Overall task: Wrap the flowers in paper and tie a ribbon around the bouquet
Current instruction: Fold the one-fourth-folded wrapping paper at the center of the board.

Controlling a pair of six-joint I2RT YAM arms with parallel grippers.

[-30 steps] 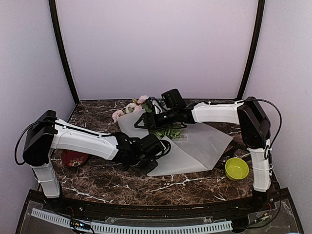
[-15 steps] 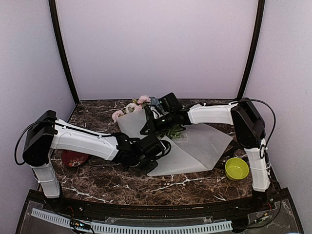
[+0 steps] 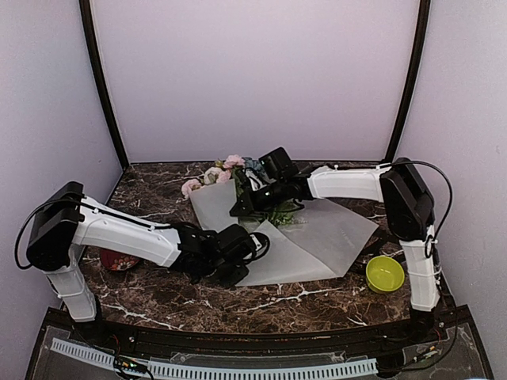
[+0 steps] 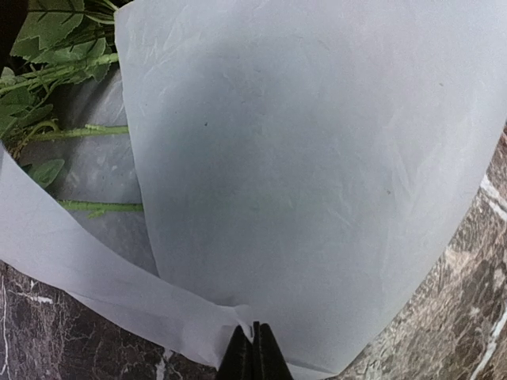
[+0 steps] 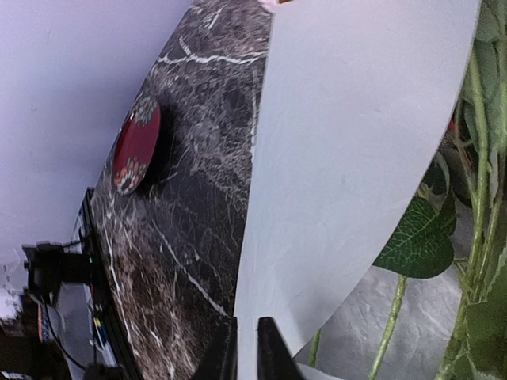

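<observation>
The left fingers [image 4: 238,362] are pressed together, pinching a near edge of the paper [image 3: 317,237]; the right fingers [image 5: 272,348] are slightly parted at a folded edge beside the flowers' [image 3: 214,174] stems. The paper lies spread on the counter [image 3: 317,305], partly folded over those stems.

Top view: soft, even overhead light with a lilac cast. There are only faint shadows under the arms on the dark veined marble table [image 3: 317,305], the focus is slightly soft, and the thin black corner poles [image 3: 101,95] bow at the frame edges. Left wrist: the frosted translucent white paper [image 4: 317,158] ahead of the left gripper [image 4: 254,360] carries a broad soft grey shadow up and left of the tips, with no glare, and the thin green stems [image 4: 87,129] fade to a faint smear under the sheet. Right wrist: the paper ahead of the right gripper [image 5: 245,348] is bright, nearly washed out, while the background far left of the tips is dim and blurred.
</observation>
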